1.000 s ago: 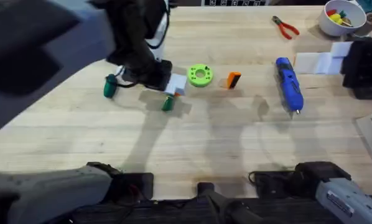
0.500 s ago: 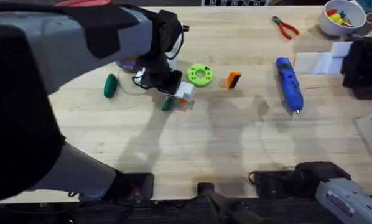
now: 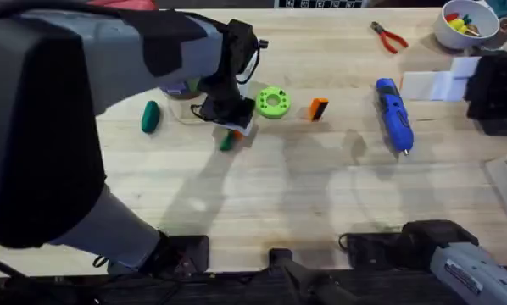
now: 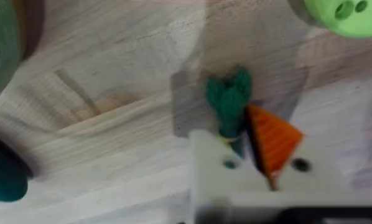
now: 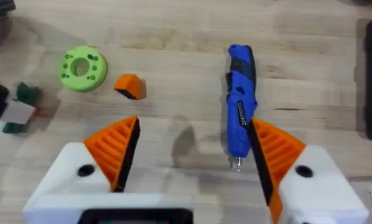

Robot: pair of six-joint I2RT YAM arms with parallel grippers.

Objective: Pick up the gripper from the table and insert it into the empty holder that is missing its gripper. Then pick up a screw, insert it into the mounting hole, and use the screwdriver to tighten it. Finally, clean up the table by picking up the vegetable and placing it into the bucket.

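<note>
The left gripper (image 3: pixel 236 127) is just above a small green vegetable (image 4: pixel 231 102) at the green disc's (image 3: pixel 273 102) eight o'clock; the right gripper (image 5: pixel 192 155) gapes wide, empty.

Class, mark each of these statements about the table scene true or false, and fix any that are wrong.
1. The blue screwdriver lies on the table, held by no gripper. True.
2. The small orange gripper lies between the green ring and the screwdriver. True.
3. The red-handled pliers lie beside the green ring. False: they lie far off, near the white bowl.
4. The right gripper grips the screwdriver. False: its fingers stand open above the table, holding nothing.
5. The left gripper is at a small green toy vegetable. True.
</note>
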